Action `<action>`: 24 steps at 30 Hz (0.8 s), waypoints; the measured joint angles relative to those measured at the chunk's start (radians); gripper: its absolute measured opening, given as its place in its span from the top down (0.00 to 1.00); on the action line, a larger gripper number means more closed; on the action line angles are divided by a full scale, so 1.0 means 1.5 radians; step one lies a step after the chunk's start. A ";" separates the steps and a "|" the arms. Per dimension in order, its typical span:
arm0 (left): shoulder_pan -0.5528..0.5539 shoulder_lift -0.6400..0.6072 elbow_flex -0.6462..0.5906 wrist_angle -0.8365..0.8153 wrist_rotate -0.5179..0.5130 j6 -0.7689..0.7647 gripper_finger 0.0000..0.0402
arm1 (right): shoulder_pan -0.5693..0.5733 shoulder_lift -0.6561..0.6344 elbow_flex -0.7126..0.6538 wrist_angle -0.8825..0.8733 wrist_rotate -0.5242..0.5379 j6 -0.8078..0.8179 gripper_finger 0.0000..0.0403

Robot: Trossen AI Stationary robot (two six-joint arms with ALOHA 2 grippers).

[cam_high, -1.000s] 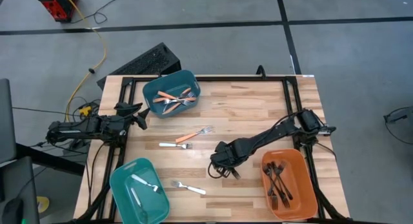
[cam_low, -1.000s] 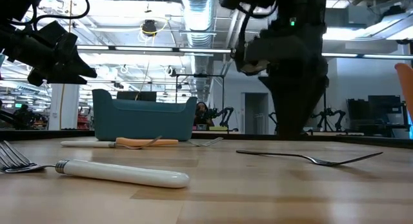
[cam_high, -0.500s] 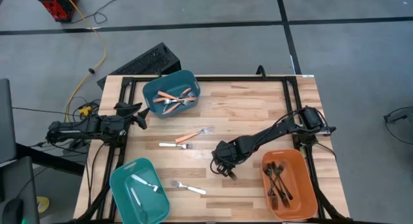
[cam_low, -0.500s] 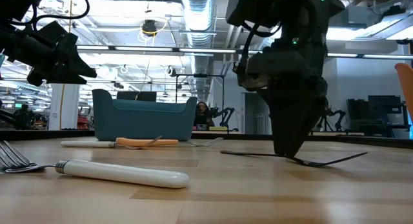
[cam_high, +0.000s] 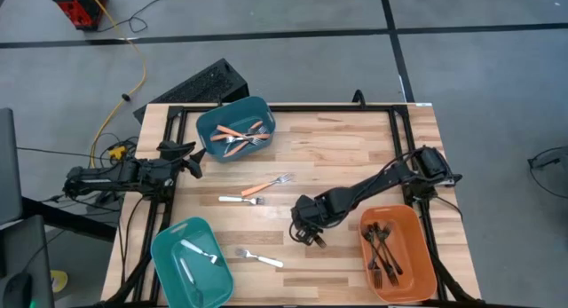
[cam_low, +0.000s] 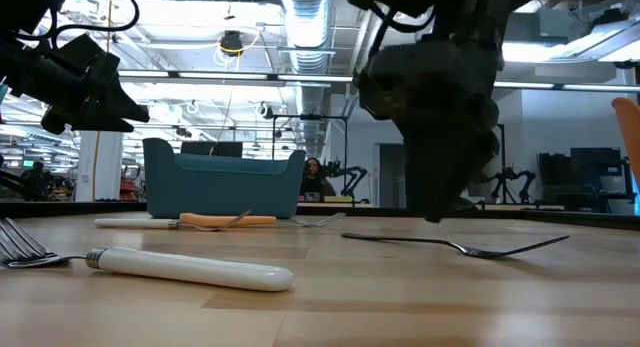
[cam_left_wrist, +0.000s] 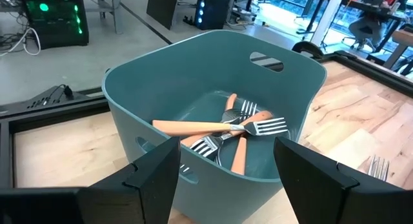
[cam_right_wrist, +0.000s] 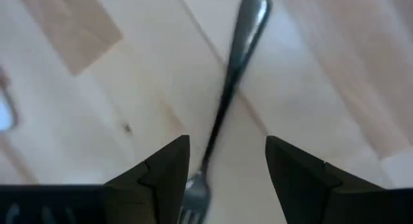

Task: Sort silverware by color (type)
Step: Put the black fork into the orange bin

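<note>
Right now, high view: right gripper (cam_high: 308, 234) is down over the table's middle front, over a black fork (cam_high: 318, 240) lying on the wood. Left gripper (cam_high: 190, 159) waits at the left table edge by the back teal bin (cam_high: 211, 118). That bin holds several orange-handled forks (cam_high: 232, 131). The front teal bin (cam_high: 169, 255) holds two white-handled pieces (cam_high: 200, 252). The orange bin (cam_high: 417, 255) holds a pile of black forks (cam_high: 383, 251), too tangled to count. Loose on the table: one orange fork (cam_high: 267, 185) and two white ones (cam_high: 240, 200) (cam_high: 259, 257).

Low view: black fork (cam_low: 460, 247) lies flat, gripper just above it.

Right wrist: fingers (cam_right_wrist: 161, 169) spread wide, fork handle (cam_right_wrist: 237, 50) between them, not gripped.

Left wrist: fingers (cam_left_wrist: 153, 172) apart, holding nothing.
</note>
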 joint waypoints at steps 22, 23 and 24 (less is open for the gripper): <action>0.000 0.000 0.000 0.000 0.029 0.000 0.42 | 0.054 0.050 0.003 0.000 0.084 0.023 0.43; 0.000 0.000 0.000 -0.001 0.029 0.000 0.42 | 0.056 0.050 0.003 -0.003 0.084 0.023 0.43; 0.000 0.000 0.000 -0.001 0.029 0.000 0.42 | 0.058 0.050 0.003 -0.006 0.084 0.024 0.43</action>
